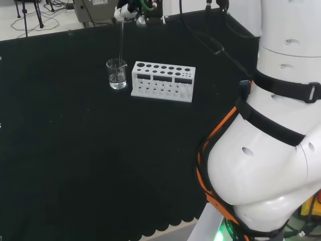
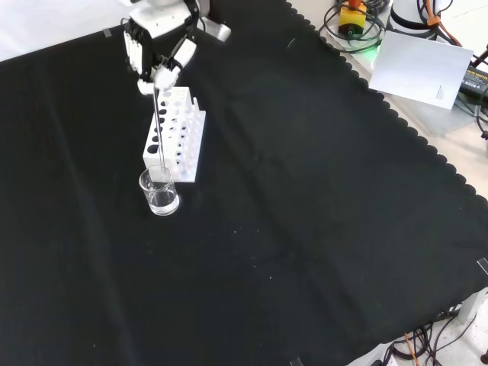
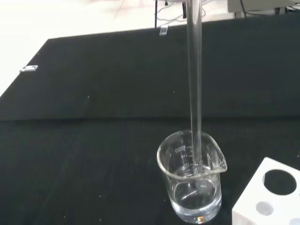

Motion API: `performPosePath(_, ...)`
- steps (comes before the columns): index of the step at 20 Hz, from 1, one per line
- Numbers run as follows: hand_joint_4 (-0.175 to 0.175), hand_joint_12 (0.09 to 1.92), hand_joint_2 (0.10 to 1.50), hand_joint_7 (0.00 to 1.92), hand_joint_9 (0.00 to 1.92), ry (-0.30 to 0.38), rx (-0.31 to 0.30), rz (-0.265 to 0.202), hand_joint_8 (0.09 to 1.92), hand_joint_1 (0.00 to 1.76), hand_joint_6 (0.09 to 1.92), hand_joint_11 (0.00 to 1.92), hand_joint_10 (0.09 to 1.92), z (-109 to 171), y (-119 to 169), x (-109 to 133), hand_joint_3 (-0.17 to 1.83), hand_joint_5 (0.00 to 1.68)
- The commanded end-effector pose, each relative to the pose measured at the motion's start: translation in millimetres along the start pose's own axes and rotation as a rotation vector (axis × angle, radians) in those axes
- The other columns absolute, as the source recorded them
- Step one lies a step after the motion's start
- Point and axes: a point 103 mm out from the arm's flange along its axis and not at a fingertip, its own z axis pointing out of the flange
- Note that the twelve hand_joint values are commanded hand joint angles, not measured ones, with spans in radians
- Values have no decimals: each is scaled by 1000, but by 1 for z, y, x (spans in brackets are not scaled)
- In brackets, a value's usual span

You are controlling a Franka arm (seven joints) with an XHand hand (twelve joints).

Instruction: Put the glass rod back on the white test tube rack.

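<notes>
A thin clear glass rod (image 1: 121, 42) (image 2: 158, 130) (image 3: 195, 84) hangs upright, its lower end inside a small glass beaker (image 1: 117, 74) (image 2: 159, 191) (image 3: 193, 180) that holds a little clear liquid. The hand (image 1: 126, 11) (image 2: 156, 53) is above the beaker with its fingers pinched on the rod's top end. The white test tube rack (image 1: 162, 81) (image 2: 175, 134) (image 3: 272, 199) stands right beside the beaker, to its right in the head view and behind it in the front view. Its holes look empty.
Black cloth (image 1: 90, 165) covers the bench. The arm's big white links (image 1: 271, 140) stand at the head view's right. In the front view a white sheet of paper (image 2: 424, 69) and cables lie beyond the cloth's scalloped edge at the upper right.
</notes>
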Motion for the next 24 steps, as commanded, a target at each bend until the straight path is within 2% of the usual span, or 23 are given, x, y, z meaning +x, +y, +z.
performPosePath(1, -175, 659, 1100, 1200, 1710, 18, -51, 17, 981, 1308, 87, 1341, 664, -32, -16, -5, -175, 1370)
performPosePath(6, -175, 659, 1100, 1200, 1710, 14, -73, 42, 982, 1308, 87, 1341, 664, -49, -25, -18, -175, 1370)
performPosePath(13, -175, 659, 1101, 1199, 1709, 16, -92, 87, 982, 1308, 87, 1341, 665, -63, -32, -49, -175, 1370)
performPosePath(24, -175, 659, 1101, 1198, 1708, 9, -97, 170, 984, 1308, 87, 1340, 667, -65, -41, -95, -175, 1370)
